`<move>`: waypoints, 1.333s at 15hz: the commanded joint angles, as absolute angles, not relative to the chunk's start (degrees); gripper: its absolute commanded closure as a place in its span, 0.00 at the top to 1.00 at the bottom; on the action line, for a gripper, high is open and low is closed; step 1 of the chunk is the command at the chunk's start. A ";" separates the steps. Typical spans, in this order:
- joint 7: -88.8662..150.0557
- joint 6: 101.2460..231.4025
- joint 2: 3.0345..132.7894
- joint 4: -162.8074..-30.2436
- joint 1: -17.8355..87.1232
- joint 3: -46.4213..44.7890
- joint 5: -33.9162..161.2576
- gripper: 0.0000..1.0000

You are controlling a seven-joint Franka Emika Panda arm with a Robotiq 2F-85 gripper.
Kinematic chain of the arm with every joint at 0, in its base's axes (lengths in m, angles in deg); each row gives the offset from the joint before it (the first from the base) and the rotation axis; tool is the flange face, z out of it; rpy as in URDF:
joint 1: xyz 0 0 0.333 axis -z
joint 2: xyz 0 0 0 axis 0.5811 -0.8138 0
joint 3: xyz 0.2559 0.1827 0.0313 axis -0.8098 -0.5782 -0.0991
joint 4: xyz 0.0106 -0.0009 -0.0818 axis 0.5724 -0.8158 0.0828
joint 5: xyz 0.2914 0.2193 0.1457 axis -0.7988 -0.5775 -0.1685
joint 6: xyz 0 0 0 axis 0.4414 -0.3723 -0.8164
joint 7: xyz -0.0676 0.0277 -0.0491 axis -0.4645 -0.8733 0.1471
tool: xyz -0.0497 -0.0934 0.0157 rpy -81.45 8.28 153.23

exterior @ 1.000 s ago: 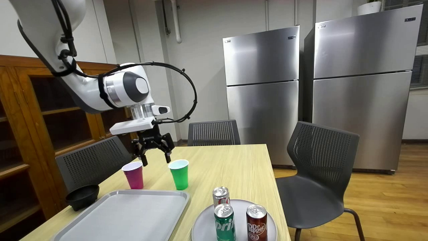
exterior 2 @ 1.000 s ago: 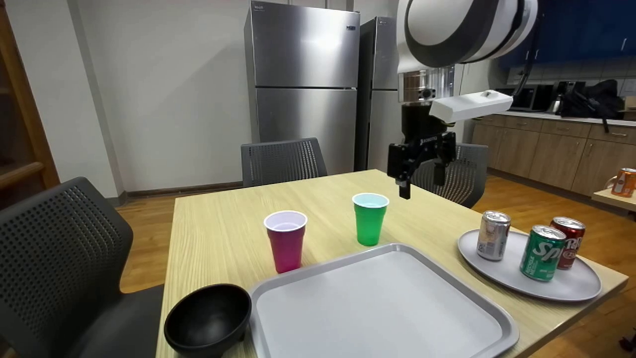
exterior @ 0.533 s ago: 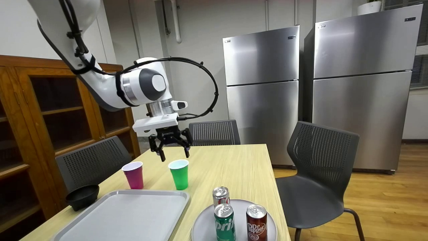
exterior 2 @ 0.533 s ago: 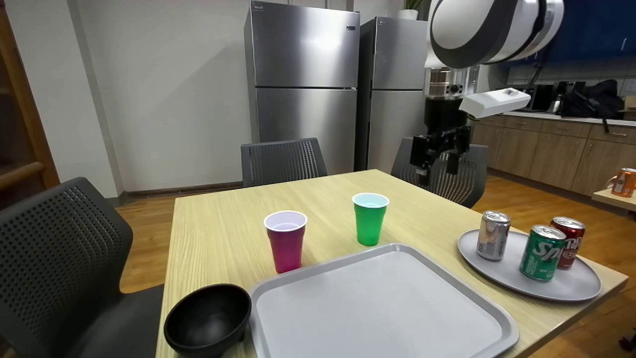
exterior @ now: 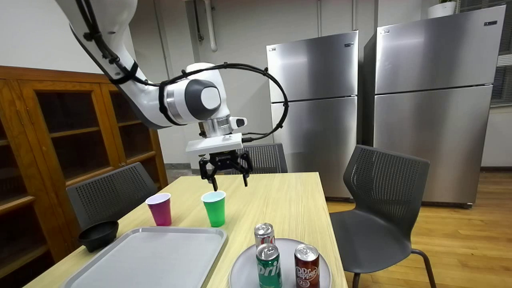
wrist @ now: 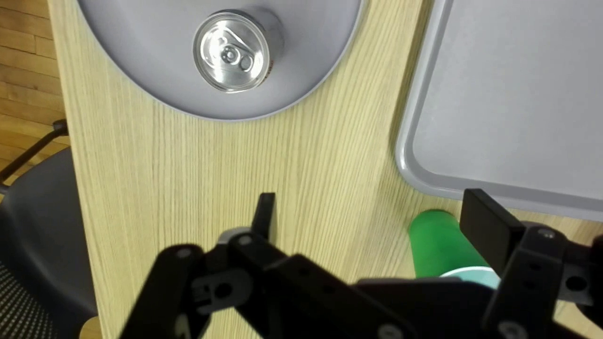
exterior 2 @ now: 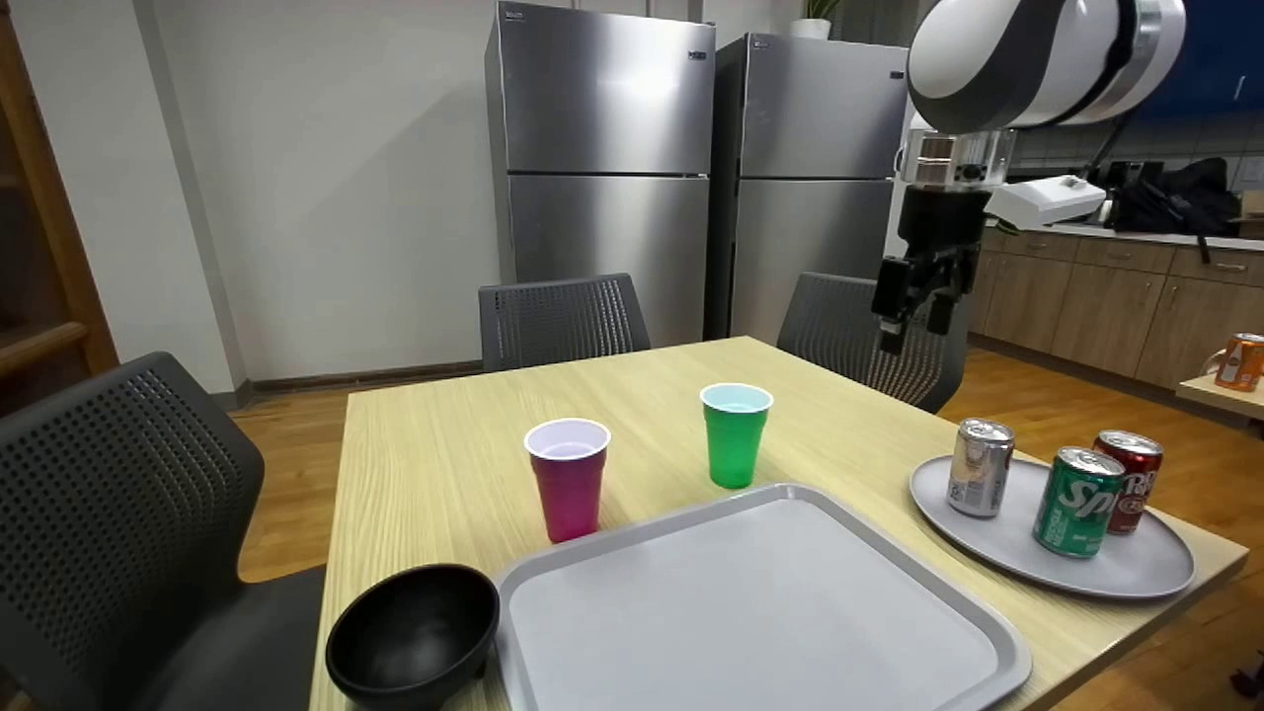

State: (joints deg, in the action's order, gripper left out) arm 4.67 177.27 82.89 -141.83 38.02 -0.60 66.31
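Note:
My gripper (exterior: 230,186) hangs open above the wooden table, its fingers wide apart and nothing between them. Nearest to it stands a green cup (exterior: 216,212); in the wrist view this cup (wrist: 438,245) lies below the right-hand finger, its rim partly hidden by the gripper. A purple cup (exterior 2: 570,489) stands upright beside the grey tray (exterior 2: 770,602). On a round grey plate (wrist: 155,70) are a silver can (exterior 2: 981,469), a green Sprite can (exterior 2: 1078,504) and a dark red Dr Pepper can (exterior: 307,268); only the silver one shows in the wrist view.
A black bowl (exterior 2: 413,632) sits at the tray's corner. Dark chairs (exterior: 384,208) surround the table (exterior: 276,200). A wooden cabinet (exterior: 72,132) and two steel refrigerators (exterior: 314,120) stand behind. An orange can (exterior 2: 1240,362) rests on another surface.
The arm has swung steadily to the right in both exterior views, rising slightly, from near the purple cup's side to past the green cup. The gripper stays open; cups, cans and tray keep their places.

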 commanded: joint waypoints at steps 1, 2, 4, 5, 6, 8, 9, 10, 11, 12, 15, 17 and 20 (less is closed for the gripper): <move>-1.29 178.69 84.07 -143.12 39.89 0.16 63.33 1.00; -2.09 178.95 83.85 -143.22 40.29 0.45 63.10 1.00; -3.06 179.24 83.45 -143.39 40.88 1.01 62.45 1.00; -3.19 179.56 83.00 -143.40 41.18 1.30 62.32 1.00; -3.13 179.82 82.59 -143.45 41.45 1.52 62.18 1.00; -2.83 181.09 81.84 -143.79 41.98 1.93 62.40 1.00; -2.34 182.03 81.16 -143.76 42.26 2.22 62.92 1.00; -2.23 182.37 80.26 -143.49 42.53 2.37 62.57 1.00; -1.92 183.40 79.38 -143.41 42.83 2.56 63.04 1.00; -1.78 184.21 78.55 -143.26 43.12 2.61 63.21 1.00; 0.21 187.12 75.55 -142.79 43.79 2.78 65.13 1.00; 0.79 187.99 73.81 -142.50 44.16 2.78 65.60 1.00; 1.65 188.99 71.57 -142.07 44.45 2.94 66.32 1.00</move>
